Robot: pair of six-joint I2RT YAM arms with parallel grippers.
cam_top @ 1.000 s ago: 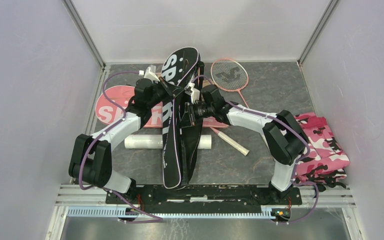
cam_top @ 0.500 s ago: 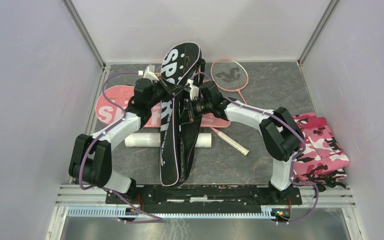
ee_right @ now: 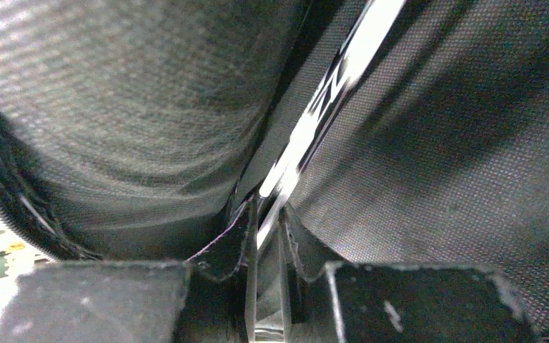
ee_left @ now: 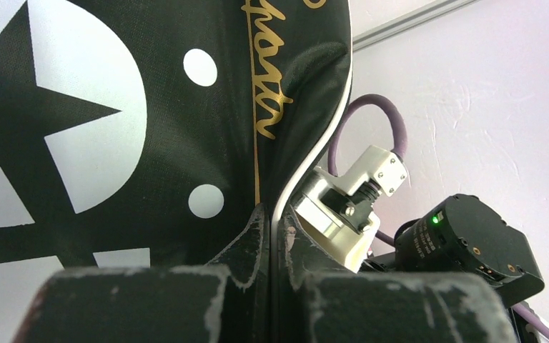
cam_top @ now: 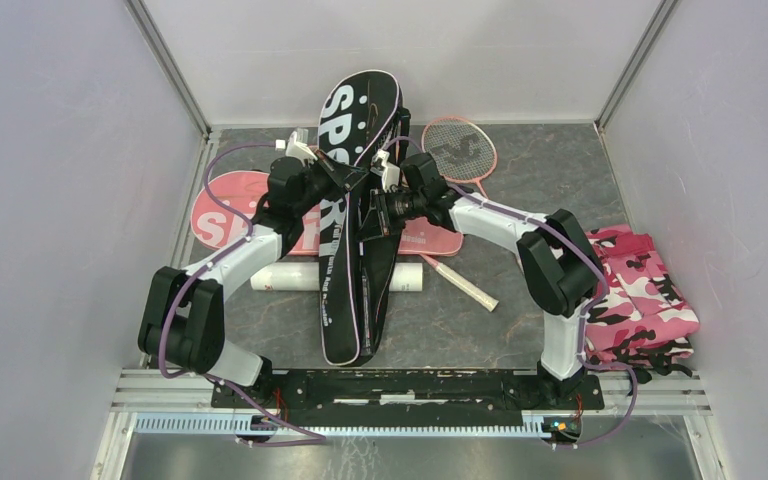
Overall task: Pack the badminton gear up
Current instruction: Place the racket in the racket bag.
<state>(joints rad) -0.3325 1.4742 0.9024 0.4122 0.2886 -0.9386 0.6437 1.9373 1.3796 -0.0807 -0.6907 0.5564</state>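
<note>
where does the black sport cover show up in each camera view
Top external: black cover runs down the centre, from back wall nearly to arm bases.
Left wrist: fills left and top, edge pinched in the left gripper.
Right wrist: dark woven fabric fills the frame, probably its lining; right gripper pinches a bright strip.
Shared landmark: its white print, in top external and left wrist only.

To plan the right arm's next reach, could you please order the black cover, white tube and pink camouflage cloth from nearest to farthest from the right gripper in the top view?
From the right gripper:
1. black cover, at its fingers, in the centre.
2. white tube, just below in the view, crosswise under the cover.
3. pink camouflage cloth, far off at the right edge.
</note>
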